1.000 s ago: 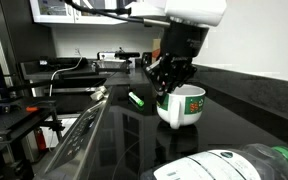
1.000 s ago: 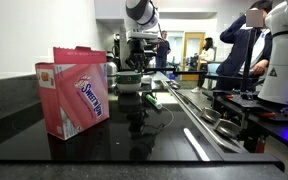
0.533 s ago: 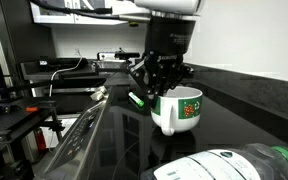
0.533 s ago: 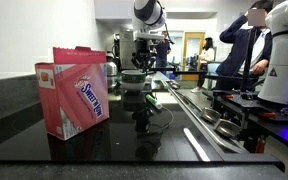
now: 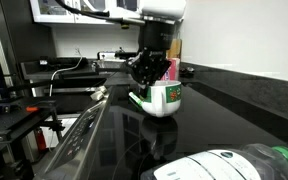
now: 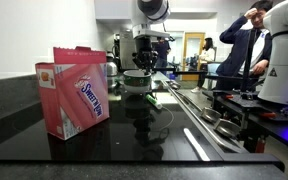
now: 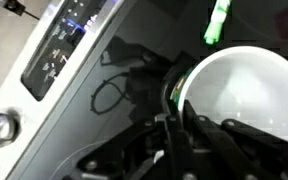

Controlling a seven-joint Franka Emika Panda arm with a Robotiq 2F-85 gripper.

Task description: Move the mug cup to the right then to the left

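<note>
The mug cup point(image 5: 165, 98) is a squat white mug with a green band. It is held just above the black counter point(image 5: 224, 120) in both exterior views; it also shows in an exterior view point(image 6: 137, 80). My gripper point(image 5: 147, 72) reaches down from above and is shut on the mug's rim. In the wrist view the fingers point(image 7: 174, 118) pinch the mug cup's point(image 7: 239, 95) wall, one inside and one outside. Its white inside is empty. The handle is clearly visible.
A small green marker point(image 5: 136, 98) lies beside the mug and shows in the wrist view point(image 7: 216, 22). A pink box point(image 6: 76, 90) stands near the camera. A stovetop control panel point(image 7: 69, 45) runs along the counter edge. A plastic bottle point(image 5: 234, 165) lies in the foreground. People stand behind point(image 6: 246, 45).
My gripper has carried the mug leftwards and farther back across the counter in an exterior view, up next to the green marker. The grip has stayed shut.
</note>
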